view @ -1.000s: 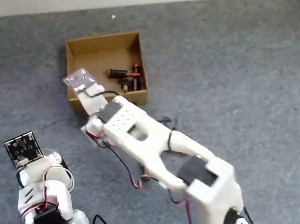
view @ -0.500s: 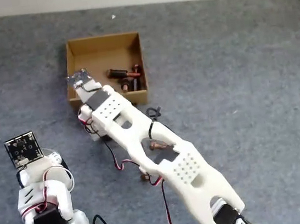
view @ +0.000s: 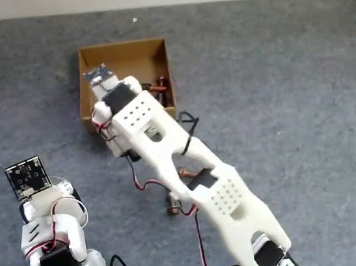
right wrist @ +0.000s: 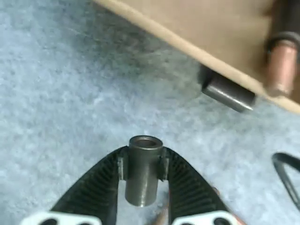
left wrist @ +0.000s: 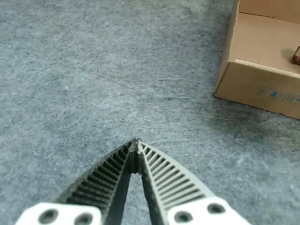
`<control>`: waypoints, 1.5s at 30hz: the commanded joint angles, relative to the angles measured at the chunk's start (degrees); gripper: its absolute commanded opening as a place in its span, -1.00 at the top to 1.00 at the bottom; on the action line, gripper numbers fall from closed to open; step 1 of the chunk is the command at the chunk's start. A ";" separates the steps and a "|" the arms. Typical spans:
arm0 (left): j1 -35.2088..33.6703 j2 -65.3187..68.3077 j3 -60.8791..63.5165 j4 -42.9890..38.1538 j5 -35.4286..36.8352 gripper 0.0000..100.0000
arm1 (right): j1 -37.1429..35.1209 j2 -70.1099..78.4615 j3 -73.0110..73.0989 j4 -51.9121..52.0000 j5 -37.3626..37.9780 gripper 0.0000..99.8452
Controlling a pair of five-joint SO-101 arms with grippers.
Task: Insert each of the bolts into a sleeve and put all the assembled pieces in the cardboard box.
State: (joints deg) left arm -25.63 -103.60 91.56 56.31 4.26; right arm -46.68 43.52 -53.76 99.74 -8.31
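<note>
Grey carpet (view: pixel 304 90) = work surface. Open brown cardboard box (view: pixel 122 58) sits at its far side, w/ dark and copper-coloured assembled pieces (view: pixel 157 86) lying toward the right of it in the high view. Right arm (view: pixel 159 135) reaches across to the box's near wall. Right gripper (right wrist: pixel 144 153): narrow, fingers clamped on a dark grey cylindrical metal sleeve (right wrist: pixel 142 183), held upright, bore up, above carpet just beside the box wall. Second dark sleeve (right wrist: pixel 228 93) lies at that wall's edge; inside vs. outside cannot be told. Left gripper (left wrist: pixel 136 143): tips meeting, nothing between, over carpet near a box corner. Left arm (view: pixel 45 222) is folded at near left.
</note>
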 commanded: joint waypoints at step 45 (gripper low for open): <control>20.35 0.57 -8.84 5.19 -17.14 0.84 | 43.91 -94.11 112.57 -46.46 -2.64 0.99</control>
State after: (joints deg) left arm -12.62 -103.60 90.07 57.10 -11.82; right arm -6.68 -48.79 59.65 55.78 -9.63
